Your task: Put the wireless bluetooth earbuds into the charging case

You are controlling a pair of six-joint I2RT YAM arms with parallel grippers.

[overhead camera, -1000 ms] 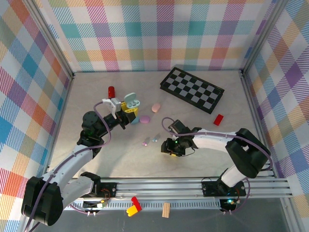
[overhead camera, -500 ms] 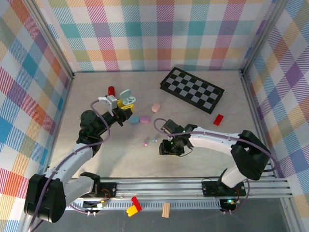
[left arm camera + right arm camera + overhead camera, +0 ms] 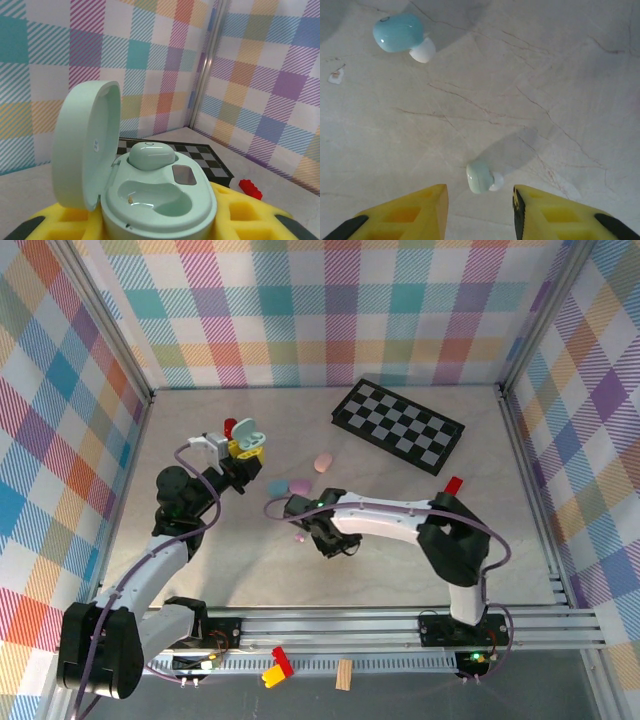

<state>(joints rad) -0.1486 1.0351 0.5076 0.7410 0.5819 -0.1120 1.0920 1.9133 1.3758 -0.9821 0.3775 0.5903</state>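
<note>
Left hand (image 3: 243, 448) around open mint case (image 3: 165, 205), lid print (image 3: 95, 145) unreadably tiny

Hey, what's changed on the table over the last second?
The right gripper rose a little and turned; its open fingers now straddle the mint earbud. The left gripper, holding the open mint charging case, drew left and toward the back wall. The checkerboard stayed put.

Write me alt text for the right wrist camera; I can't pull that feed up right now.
A mint earbud lies on the pale, veined table at the mouth of the open yellow jaws, touching neither one. A pale blue earbud with a white tip lies farther off at upper left.
</note>
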